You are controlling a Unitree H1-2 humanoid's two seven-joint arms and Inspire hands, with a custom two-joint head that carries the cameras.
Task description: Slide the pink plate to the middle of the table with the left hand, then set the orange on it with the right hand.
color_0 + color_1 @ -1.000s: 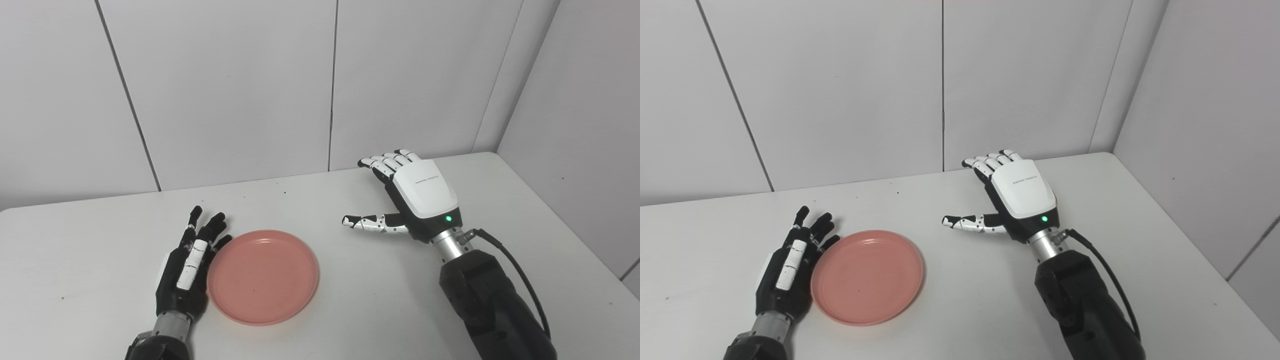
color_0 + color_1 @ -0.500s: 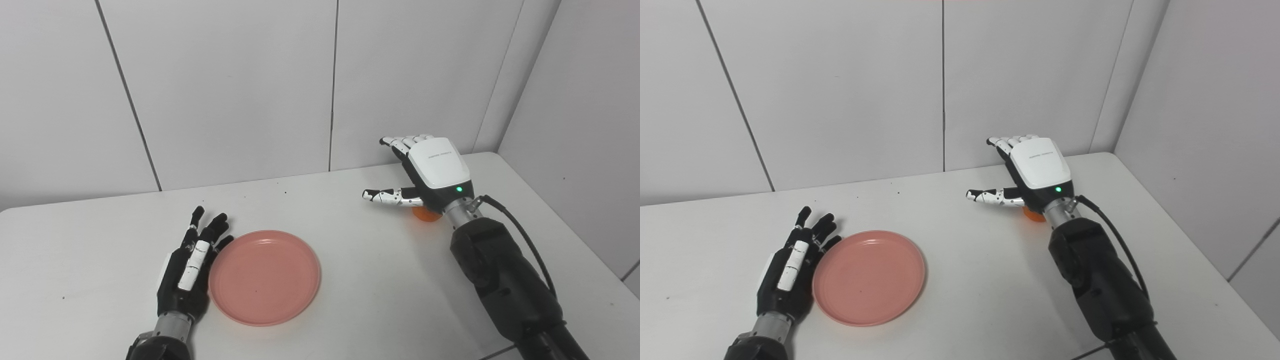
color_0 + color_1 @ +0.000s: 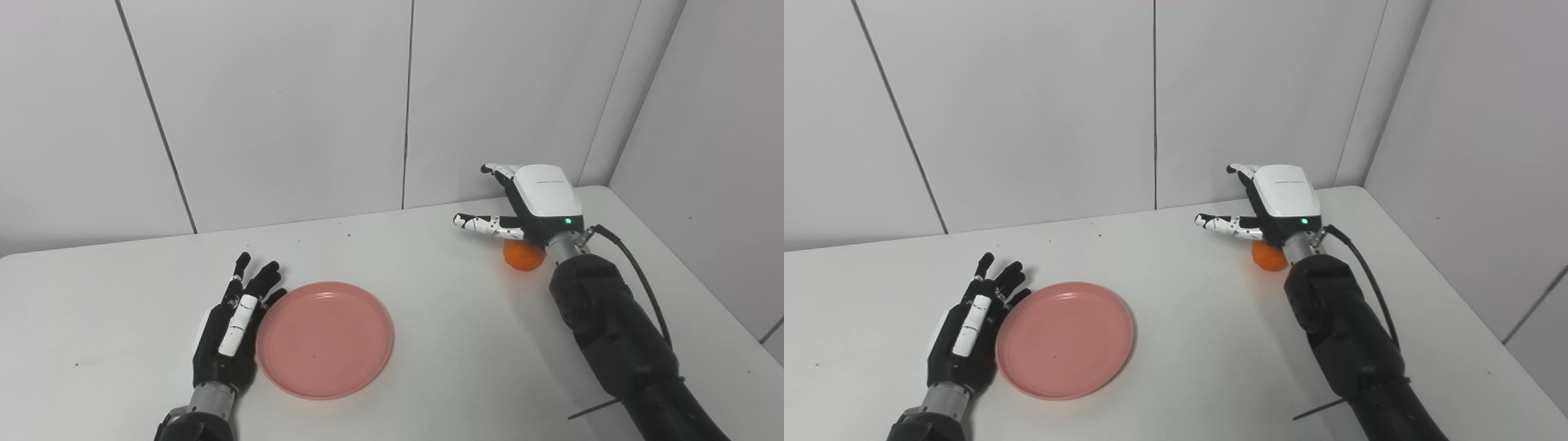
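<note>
The round pink plastic plate (image 3: pixel 324 339) lies flat on the white bench (image 3: pixel 441 343), at about 7 o'clock from the bench centre. The black left hand (image 3: pixel 233 327) rests on the bench, edge-on against the plate's 9 o'clock rim, fingers extended and apart, grasping nothing. The small round orange (image 3: pixel 522 255) sits on the bench at about 2 o'clock, well apart from the plate. The white-backed right hand (image 3: pixel 528 205) hovers over the orange, palm down, fingers together and thumb extended toward 9 o'clock, not closed on the fruit.
</note>
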